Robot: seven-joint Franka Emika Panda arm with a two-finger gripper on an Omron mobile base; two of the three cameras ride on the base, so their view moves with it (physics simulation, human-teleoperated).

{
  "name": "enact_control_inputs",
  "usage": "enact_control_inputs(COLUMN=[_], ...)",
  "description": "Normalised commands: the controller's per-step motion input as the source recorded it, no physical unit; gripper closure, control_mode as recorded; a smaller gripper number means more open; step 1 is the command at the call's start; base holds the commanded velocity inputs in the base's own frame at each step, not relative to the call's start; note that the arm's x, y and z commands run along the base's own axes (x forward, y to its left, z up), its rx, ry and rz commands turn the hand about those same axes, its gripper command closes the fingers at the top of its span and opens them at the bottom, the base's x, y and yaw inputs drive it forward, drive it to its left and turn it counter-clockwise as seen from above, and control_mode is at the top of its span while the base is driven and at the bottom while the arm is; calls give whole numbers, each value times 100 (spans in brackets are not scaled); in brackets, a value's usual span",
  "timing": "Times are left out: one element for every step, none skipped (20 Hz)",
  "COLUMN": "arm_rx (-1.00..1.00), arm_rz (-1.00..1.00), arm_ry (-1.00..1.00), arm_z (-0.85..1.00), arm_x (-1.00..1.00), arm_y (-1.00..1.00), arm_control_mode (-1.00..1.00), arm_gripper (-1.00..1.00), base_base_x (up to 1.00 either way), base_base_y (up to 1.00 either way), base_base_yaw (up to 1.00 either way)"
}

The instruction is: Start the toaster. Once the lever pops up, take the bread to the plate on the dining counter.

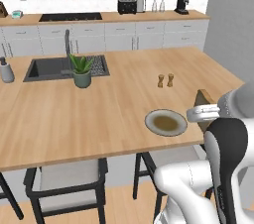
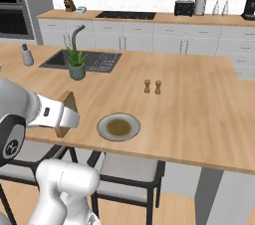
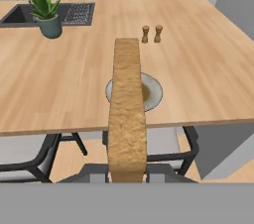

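Observation:
My gripper (image 3: 127, 172) is shut on the bread (image 3: 127, 114), a tan slice seen edge-on and running up the middle of the hand view. The bread (image 1: 203, 100) hangs over the near edge of the dining counter (image 1: 114, 104), just right of the plate (image 1: 166, 122). From the other side the bread (image 2: 67, 112) stands left of the plate (image 2: 118, 127), which is round, pale and bare with a darker centre. In the hand view the plate (image 3: 153, 91) lies behind the slice. The black toaster (image 1: 127, 6) sits far back on the wall counter.
Two small wooden shakers (image 1: 165, 80) stand beyond the plate. A potted plant (image 1: 82, 71) sits beside the dark sink (image 1: 47, 68), and a soap bottle (image 1: 6, 71) at the far left. Dark-framed stools (image 1: 67, 181) are tucked under the near edge.

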Motion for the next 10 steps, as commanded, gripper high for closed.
enact_control_inputs(arm_rx=[0, 0, 0, 0, 0, 0, 0, 0, 9, 13], arm_rz=[0, 0, 0, 0, 0, 0, 0, 0, 6, 14], arm_ry=[0, 0, 0, 0, 0, 0, 0, 0, 0, 0], arm_z=[0, 0, 0, 0, 0, 0, 0, 0, -48, -50], arm_x=[0, 0, 0, 0, 0, 0, 0, 0, 49, 69], arm_y=[0, 0, 0, 0, 0, 0, 0, 0, -44, -54], arm_control_mode=[100, 100, 100, 100, 100, 100, 100, 100, -100, -100], arm_gripper=[100, 100, 100, 100, 100, 100, 100, 100, 100, 100], base_base_x=[49, 46, 41, 30, 25, 24, 34, 39, 0, 0], base_base_y=[-13, -15, -16, -16, -16, -17, -20, -24, 0, 0], base_base_yaw=[0, 0, 0, 0, 0, 0, 0, 0, 0, 0])
